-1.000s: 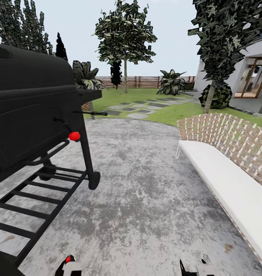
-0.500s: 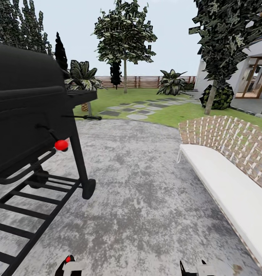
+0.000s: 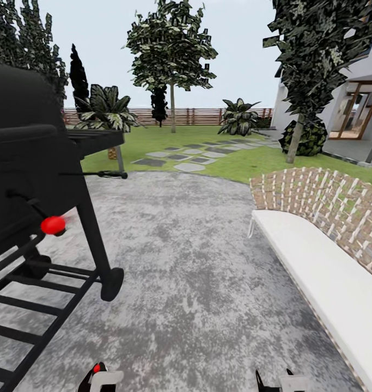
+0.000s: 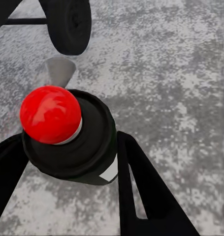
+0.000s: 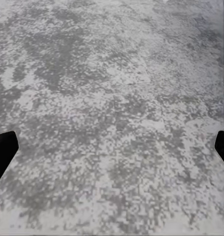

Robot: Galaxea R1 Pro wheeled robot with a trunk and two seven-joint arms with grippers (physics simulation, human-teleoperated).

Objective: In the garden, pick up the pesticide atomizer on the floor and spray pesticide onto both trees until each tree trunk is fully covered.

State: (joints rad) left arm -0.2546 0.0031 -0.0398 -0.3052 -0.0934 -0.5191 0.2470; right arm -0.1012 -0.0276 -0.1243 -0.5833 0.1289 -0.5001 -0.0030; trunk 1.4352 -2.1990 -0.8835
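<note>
Your left gripper (image 4: 67, 152) is pinching the atomizer (image 4: 89, 142), black can upright between the fingers, red knob on top. Your right gripper (image 5: 112, 147) hangs spread wide over bare patio (image 3: 191, 261). Both trunks lie ahead of you across the lawn (image 3: 245, 163): the nearer tree (image 3: 293, 144) at about 1 o'clock, the far tree (image 3: 172, 115) at roughly 12. Grill (image 3: 28, 163) sits at 10, bench (image 3: 316, 267) at 2, with an open lane between them. I'd say take the 1 o'clock trunk first, since the spraying arm has to end up facing it

view: camera advanced over patio (image 3: 196, 272) | grill (image 3: 38, 179) slid left, nearer | lawn (image 3: 251, 163) closer
</note>
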